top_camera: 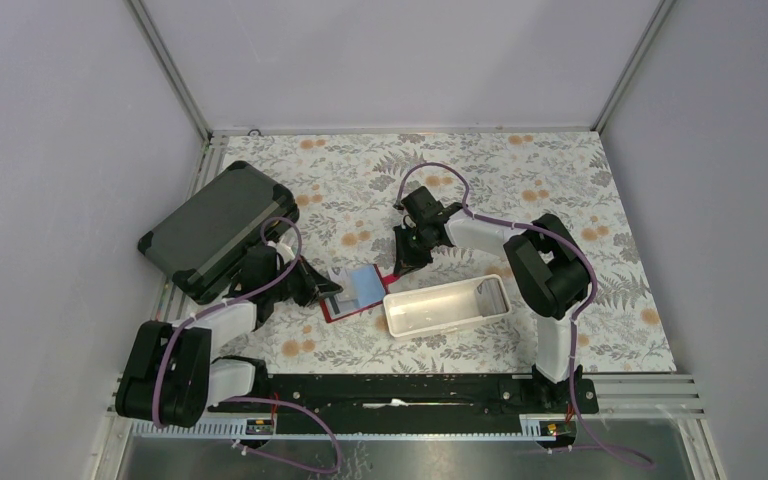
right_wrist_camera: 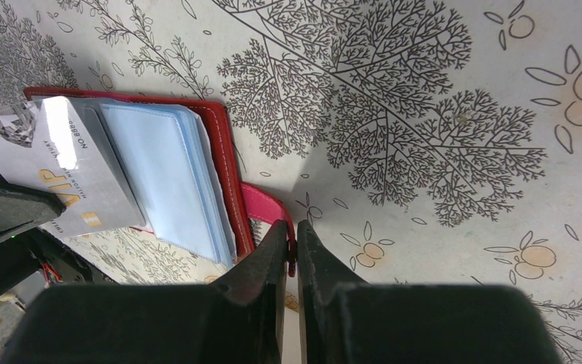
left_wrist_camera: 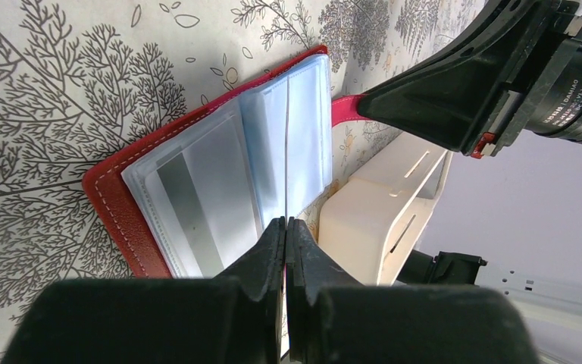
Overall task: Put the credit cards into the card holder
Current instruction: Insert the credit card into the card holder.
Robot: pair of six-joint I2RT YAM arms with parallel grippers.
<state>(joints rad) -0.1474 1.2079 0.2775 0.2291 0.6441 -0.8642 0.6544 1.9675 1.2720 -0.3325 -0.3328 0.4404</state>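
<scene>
While its edge is hidden, left end effector (left_wrist_camera: 286,221) pinches card (right_wrist_camera: 83,163), right end effector (right_wrist_camera: 294,226) card holder (right_wrist_camera: 226,152)

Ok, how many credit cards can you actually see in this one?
1: a silvery VIP card, pinched in the left gripper over the open card holder. The pale blue leaves beside it may be sleeves or cards, so more may be hidden.

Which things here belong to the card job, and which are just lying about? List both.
Job:
- wallet, open
- card, at the wallet's sleeves
- left gripper, shut on the card
- right gripper, shut on the wallet's strap

Lying about:
- tray
- case
</scene>
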